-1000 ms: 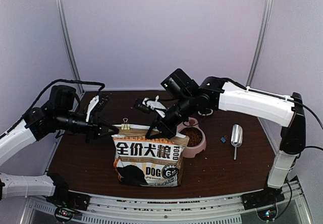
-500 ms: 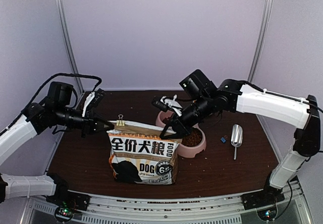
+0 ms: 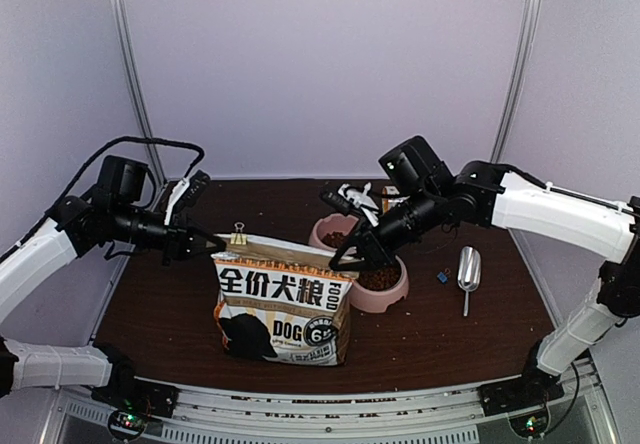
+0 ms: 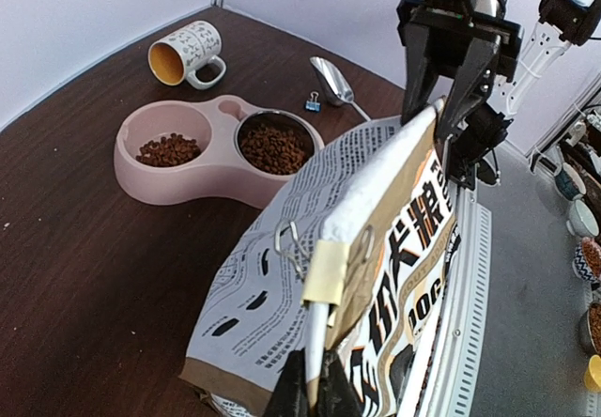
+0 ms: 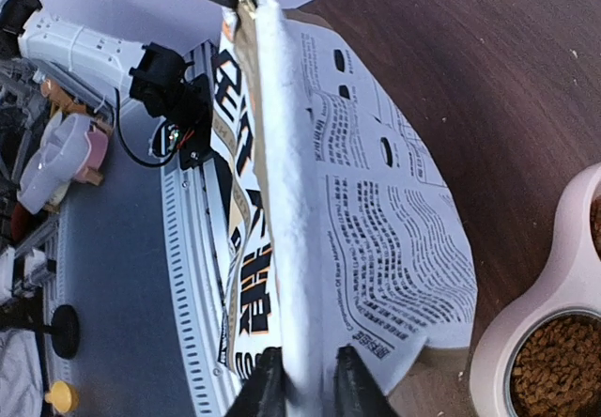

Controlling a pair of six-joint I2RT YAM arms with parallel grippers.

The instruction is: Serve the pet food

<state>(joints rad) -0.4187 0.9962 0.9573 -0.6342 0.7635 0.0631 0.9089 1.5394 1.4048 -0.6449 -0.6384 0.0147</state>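
Left hand (image 3: 207,243): clamped on the left end of the folded top edge of the dog food bag (image 3: 285,304), beside the binder clip (image 3: 238,234). Right hand (image 3: 345,261): fingers apart, straddling the right end of the same fold. The bag stands upright on the tabletop (image 3: 450,334). Pet food (image 3: 379,279) lies in both compartments of the pink double bowl (image 3: 398,297), just right of the bag
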